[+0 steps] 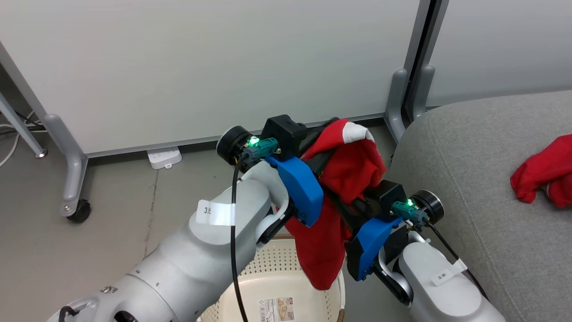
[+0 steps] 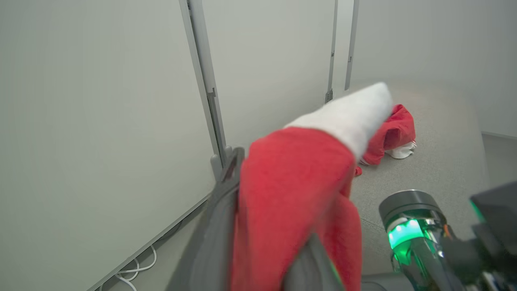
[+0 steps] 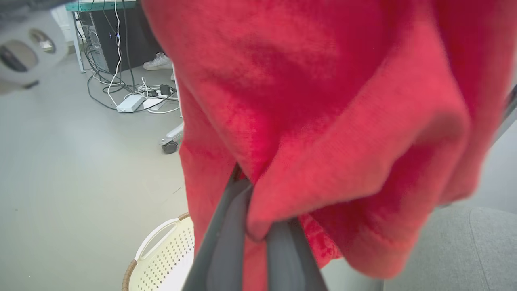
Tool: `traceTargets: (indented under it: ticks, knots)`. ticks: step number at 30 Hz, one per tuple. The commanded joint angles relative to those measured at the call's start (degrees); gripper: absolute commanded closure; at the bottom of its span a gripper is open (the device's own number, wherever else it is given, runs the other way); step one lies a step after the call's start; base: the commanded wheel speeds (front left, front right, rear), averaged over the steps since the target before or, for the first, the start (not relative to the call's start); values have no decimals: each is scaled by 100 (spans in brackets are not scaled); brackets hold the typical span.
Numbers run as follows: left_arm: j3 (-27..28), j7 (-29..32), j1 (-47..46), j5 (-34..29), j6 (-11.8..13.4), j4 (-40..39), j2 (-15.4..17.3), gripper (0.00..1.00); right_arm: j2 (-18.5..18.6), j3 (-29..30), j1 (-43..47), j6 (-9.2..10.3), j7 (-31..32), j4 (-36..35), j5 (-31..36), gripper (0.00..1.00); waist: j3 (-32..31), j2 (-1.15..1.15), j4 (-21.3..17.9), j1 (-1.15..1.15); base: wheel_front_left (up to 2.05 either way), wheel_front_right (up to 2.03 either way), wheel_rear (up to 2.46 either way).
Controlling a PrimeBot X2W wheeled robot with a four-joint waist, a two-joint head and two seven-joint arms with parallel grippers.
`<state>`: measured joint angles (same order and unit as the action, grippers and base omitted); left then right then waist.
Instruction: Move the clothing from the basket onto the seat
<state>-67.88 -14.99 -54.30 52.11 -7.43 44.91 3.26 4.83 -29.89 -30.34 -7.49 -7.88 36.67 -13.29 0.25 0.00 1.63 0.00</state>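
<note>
2 grippers are on 1 red garment [image 1: 353, 170]. The left gripper [image 1: 322, 129] has its fingers slightly apart and opening at the upper part of the cloth, near the white panel. In the left wrist view, red fabric lies between the fingers and drapes over 1 of them. The right gripper [image 1: 346, 205] pinches a lower fold, and in its wrist view I see the 2 dark fingers closed on a bunched edge. The garment hangs off the floor between the arms, just left of the seat [image 1: 469, 179]. Its lower end dangles over the right side of the basket [image 1: 272, 268]. I cannot tell whether it touches the rim. The basket stands on the floor below the arms, and I can see the paper label [image 1: 277, 309] on its bottom. A second garment [image 1: 543, 172] lies crumpled on the seat, well apart from the held one. A white partition [image 1: 201, 67] on casters stands behind, with a power strip [image 1: 164, 158] at its foot.
</note>
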Motion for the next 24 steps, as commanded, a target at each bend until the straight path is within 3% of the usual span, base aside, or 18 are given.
traceTargets:
  ticks: [1, 6, 13, 24]
  knots:
    - [140, -29, 85, -53, -7, -30, 65, 0, 29, 30, 31, -1, -14, -38, -17, 100, 15, 0, -17, 0, 0, 0, 0]
    - [903, -29, 572, -243, -7, -360, 249, 0, 50, 98, 6, -1, -7, -136, 36, 100, 96, 0, -73, 0, 0, 0, 0]
    - [2126, -29, 1793, -1000, -7, -1100, 640, 0, 122, 252, 72, -1, 12, -330, 119, 100, 223, 0, -103, 0, 0, 0, 0]
    - [3700, -28, 3389, -2300, -7, -2120, 729, 0, 172, 576, 276, -1, 167, -753, 243, 100, 302, 0, -110, 0, 0, 0, 0]
